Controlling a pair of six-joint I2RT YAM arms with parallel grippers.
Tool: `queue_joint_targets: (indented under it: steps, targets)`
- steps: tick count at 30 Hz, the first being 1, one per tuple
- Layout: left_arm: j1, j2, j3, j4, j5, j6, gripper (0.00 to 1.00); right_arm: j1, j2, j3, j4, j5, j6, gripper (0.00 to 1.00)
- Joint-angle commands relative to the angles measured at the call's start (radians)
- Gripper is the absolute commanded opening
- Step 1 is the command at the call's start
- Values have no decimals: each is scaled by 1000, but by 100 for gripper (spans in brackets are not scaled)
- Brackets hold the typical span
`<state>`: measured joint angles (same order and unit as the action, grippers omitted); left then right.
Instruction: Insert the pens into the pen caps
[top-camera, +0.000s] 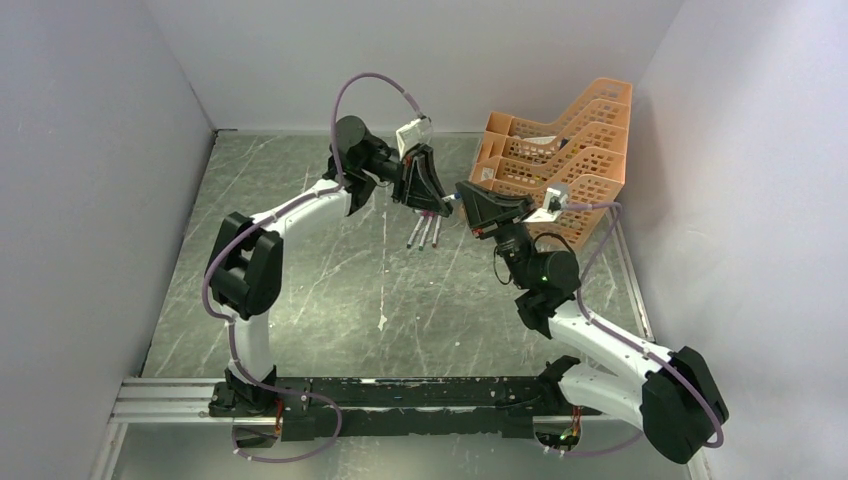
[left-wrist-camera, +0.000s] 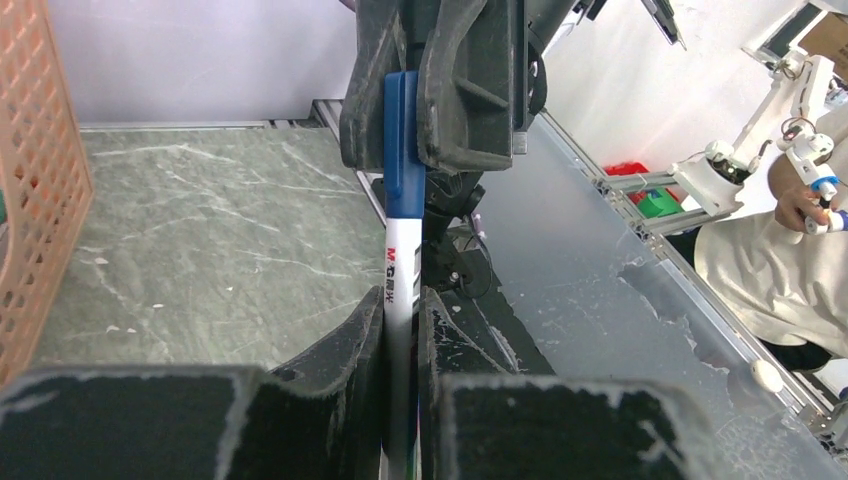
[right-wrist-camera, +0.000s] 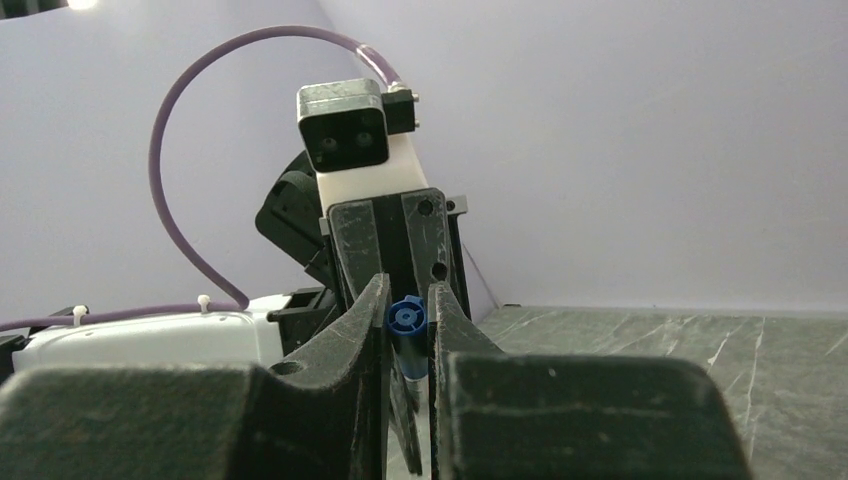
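The pen (left-wrist-camera: 400, 290), a white barrel with printed lettering, is held in the air above the desk (top-camera: 330, 290). The left jaws are closed narrowly on its barrel. Its far end disappears into the blue cap (left-wrist-camera: 402, 140), and the right jaws are clamped on that cap from the opposite side, so the two sets of jaws meet nose to nose toward the back of the desk. We cannot tell how deep the pen sits in the cap.

From the right wrist view we look at the cap end-on, a blue disc between the two dark fingers (right-wrist-camera: 360, 330). The left jaws and their camera (right-wrist-camera: 343, 125) are straight beyond it.

Three more pens (top-camera: 424, 232) appear to lie side by side on the desk, just beside the left jaws in the top view. The orange mesh tray (top-camera: 560, 150) stands at the back right, close behind the right jaws.
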<state>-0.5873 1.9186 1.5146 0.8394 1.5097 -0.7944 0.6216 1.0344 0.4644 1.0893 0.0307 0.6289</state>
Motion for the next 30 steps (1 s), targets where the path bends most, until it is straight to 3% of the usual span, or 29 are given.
queue_joint_targets:
  steps: [1,10,15,16,20,22,28,30]
  targets:
    - [-29,-40,155,204,-387,-32,7,135,135,-108,-465,-350,62,0]
    - [-57,-55,149,161,-365,3,7,149,159,-92,-445,-335,62,0]
    - [-57,-56,108,200,-346,-25,7,148,66,-101,-423,-267,66,0]
    - [-57,-60,94,198,-342,-22,7,149,37,-105,-413,-240,66,2]
    - [-56,-77,18,192,-336,2,7,146,-115,-132,-326,-115,75,41]
    - [-56,-83,-22,187,-334,15,7,145,-194,-139,-302,-46,59,52]
    - [-10,-79,-146,220,-416,7,7,140,-348,-97,-485,51,-37,56]
    - [18,-83,-183,149,-500,50,7,140,-375,-97,-571,73,-47,56]
